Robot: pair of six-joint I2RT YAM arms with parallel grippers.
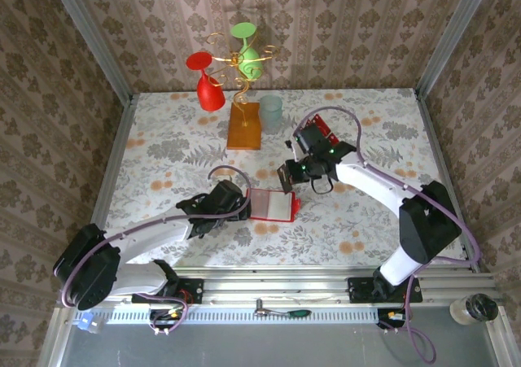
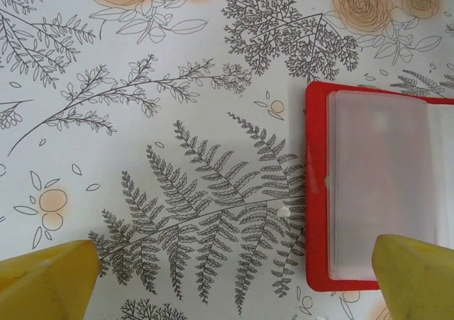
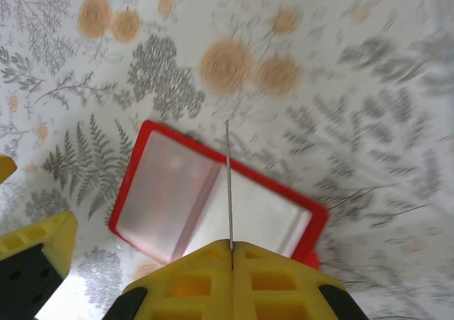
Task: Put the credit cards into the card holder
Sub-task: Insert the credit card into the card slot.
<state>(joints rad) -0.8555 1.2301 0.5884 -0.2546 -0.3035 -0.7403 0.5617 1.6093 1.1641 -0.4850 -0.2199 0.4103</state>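
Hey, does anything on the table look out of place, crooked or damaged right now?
Nothing stands out. The card holder lies open and flat, and the right gripper pinches one credit card edge-on, aimed at it. No spill or damage is visible.

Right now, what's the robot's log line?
left gripper: open at edge of card holder | right gripper: shut on credit card, near card holder

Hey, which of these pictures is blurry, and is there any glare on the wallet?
Right wrist view: the tablecloth smears towards the upper right, and the wallet looks soft. Left wrist view: sharp, only a faint milky sheen on the wallet's pockets. Top view: evenly lit.
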